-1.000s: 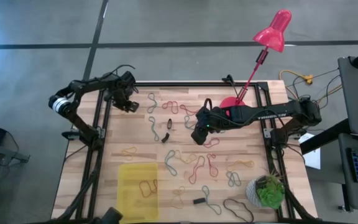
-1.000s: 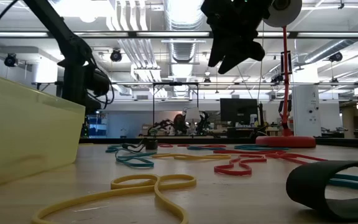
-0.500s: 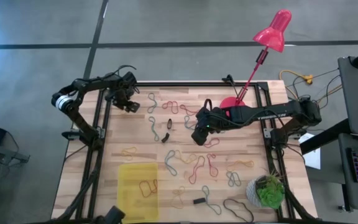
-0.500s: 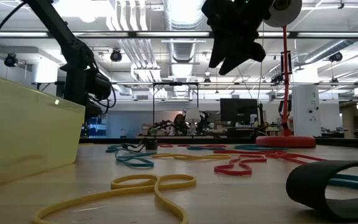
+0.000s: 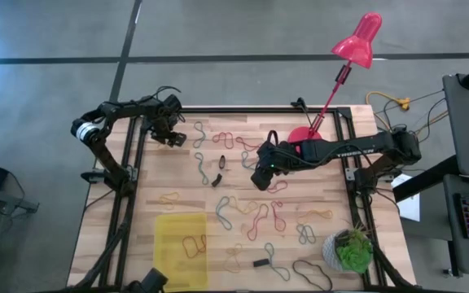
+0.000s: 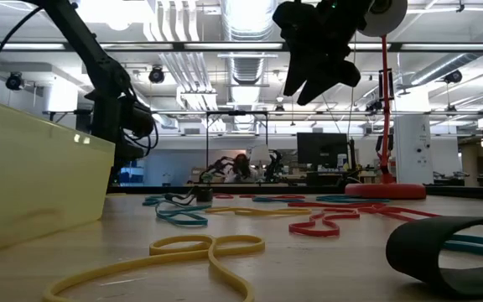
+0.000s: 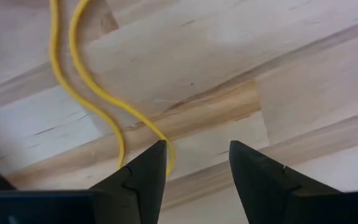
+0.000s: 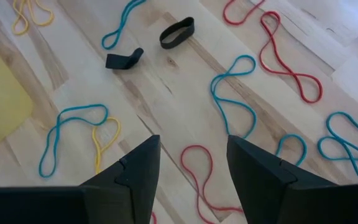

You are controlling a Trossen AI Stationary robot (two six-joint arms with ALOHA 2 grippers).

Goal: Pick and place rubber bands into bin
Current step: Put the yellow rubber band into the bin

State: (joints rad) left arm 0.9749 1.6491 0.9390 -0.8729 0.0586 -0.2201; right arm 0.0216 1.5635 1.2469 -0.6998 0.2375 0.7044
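Rubber bands (image 5: 243, 213) in red, teal, yellow and tan lie scattered flat over the wooden table. The yellow bin (image 5: 180, 238) sits near the table's near-left corner, and a red band (image 5: 192, 244) lies in it. My left gripper (image 5: 173, 135) is at the far-left corner, open and low over the wood. In its wrist view the left gripper (image 7: 197, 152) has a yellow band (image 7: 79, 81) running past one fingertip. My right gripper (image 5: 260, 176) is open and raised over the table's middle; in its wrist view the right gripper (image 8: 191, 149) hangs above a red band (image 8: 197, 171). My left gripper has the yellow band's strand (image 7: 166, 144) running right beside the tip of one finger (image 7: 157, 158). I cannot tell whether it touches. The band lies flat on the table, its end just inside the gap between the fingers.
A pink desk lamp (image 5: 357, 41) stands at the far right, with its base (image 5: 303, 137) beside my right arm. A potted plant (image 5: 350, 251) and a black cable loop (image 5: 312, 275) occupy the near-right corner. Small dark rubber bands (image 5: 218, 169) lie mid-table. Black frame rails (image 5: 129, 163) edge the table.
My left arm has shifted a little toward the table's right, carrying its gripper along the far-left corner. My right arm has stayed where it was, and the bands have not moved.
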